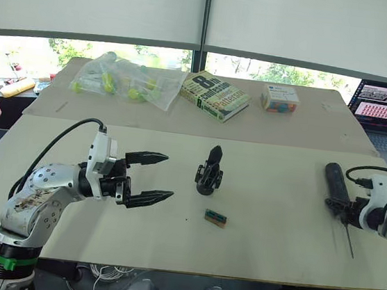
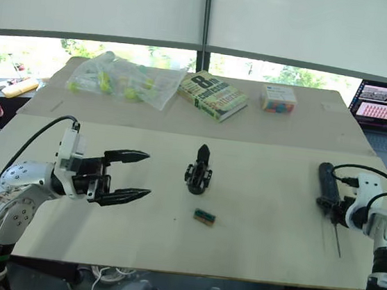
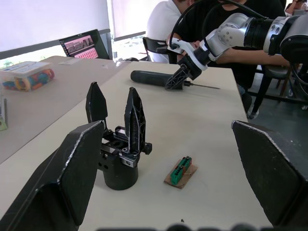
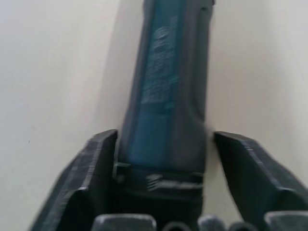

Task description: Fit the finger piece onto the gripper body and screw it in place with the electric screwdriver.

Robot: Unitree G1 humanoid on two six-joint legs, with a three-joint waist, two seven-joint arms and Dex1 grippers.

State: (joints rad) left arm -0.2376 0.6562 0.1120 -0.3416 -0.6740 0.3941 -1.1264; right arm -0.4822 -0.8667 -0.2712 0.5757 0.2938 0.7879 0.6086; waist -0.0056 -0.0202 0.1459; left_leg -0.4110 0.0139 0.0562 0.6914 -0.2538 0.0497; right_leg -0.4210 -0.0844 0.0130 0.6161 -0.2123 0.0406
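**Both grippers at the worktop, screwdriver between the right fingers**

I see the pale worktop (image 1: 266, 244) running the full width in front of me. On its right side lies the electric screwdriver (image 1: 336, 186), body pointing away from me and its thin bit toward the near edge. My right gripper (image 4: 163, 159) sits astride the near end of its body; one finger looks to touch it while the other stands off with a gap, so I cannot tell whether it is gripping. My left gripper (image 1: 151, 178) hovers over the left of the worktop, spread wide and empty, pointing right toward the gripper body (image 1: 209, 172). That body stands upright near the centre on its round base; from the left wrist camera two pointed fingers rise from it. Just near-right of it, apart, lies a small green-and-brown block (image 1: 215, 218).
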